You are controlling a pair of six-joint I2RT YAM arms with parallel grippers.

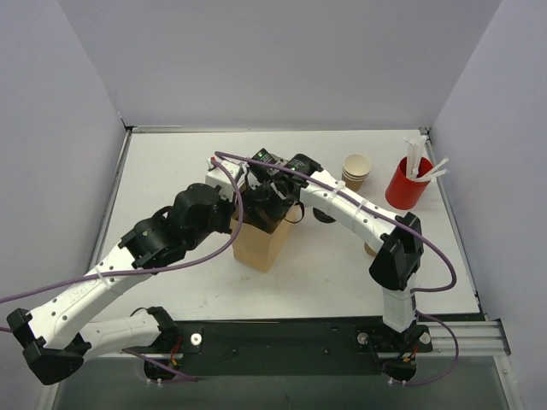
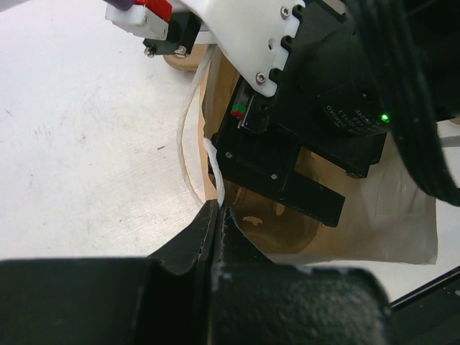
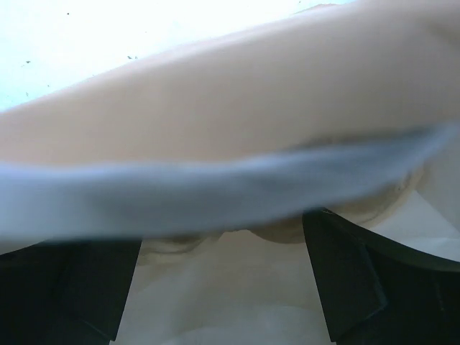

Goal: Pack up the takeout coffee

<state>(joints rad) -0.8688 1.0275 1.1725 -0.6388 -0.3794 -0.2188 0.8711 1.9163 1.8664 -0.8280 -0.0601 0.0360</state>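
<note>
white table [image 1: 162,171], grey walls. at the brown paper bag's [image 1: 261,248] 9 o'clock rim the left gripper [image 2: 215,215] is pinched shut on the paper. the right gripper [image 3: 223,287], in from 2 o'clock, is spread wide and empty over the takeout coffee [image 2: 287,228] inside. likely light and crushable: hold gently mid-wall.

Faint print on black housing [image 2: 336,108] — seemingly lettering, illegible

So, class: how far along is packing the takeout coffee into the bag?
Done, it seems: the takeout coffee sits low inside the brown paper bag. In hand: the left gripper pinches the bag's rim, and the right gripper, jaws apart, reaches into the bag above the cup. Left: lift the right arm clear and release the bag.
</note>
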